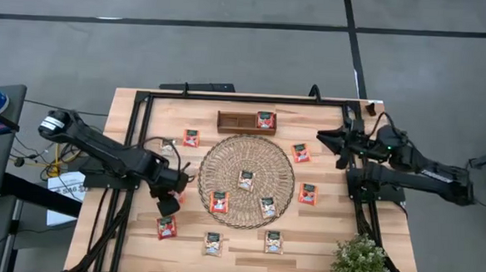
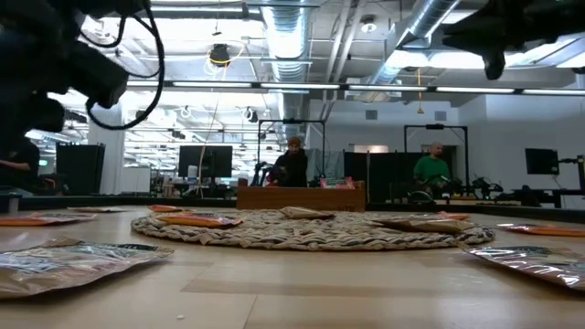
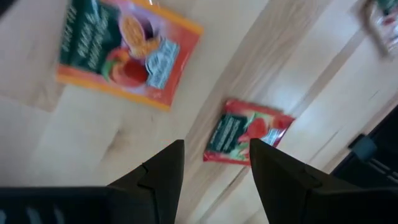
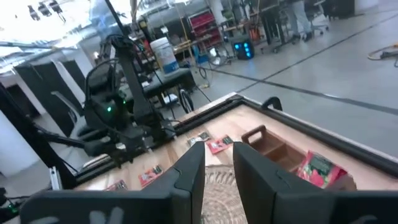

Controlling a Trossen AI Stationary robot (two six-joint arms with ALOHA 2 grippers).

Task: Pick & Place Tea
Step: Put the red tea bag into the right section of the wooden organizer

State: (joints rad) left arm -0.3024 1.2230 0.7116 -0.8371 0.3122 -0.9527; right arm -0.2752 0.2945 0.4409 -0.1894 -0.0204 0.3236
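Your left gripper [image 3: 214, 165] hangs open and empty just above a small flat red sachet with a dark green panel [image 3: 245, 132] on the pale wooden table [image 3: 93, 137]. An orange sachet [image 3: 127, 46] lies beyond it. Your right gripper [image 1: 330, 145] waits part-open, empty, well apart.

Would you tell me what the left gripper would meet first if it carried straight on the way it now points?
Probably the red tea sachet framed between the open left gripper's fingers, lying flat on the table; depth is unclear.
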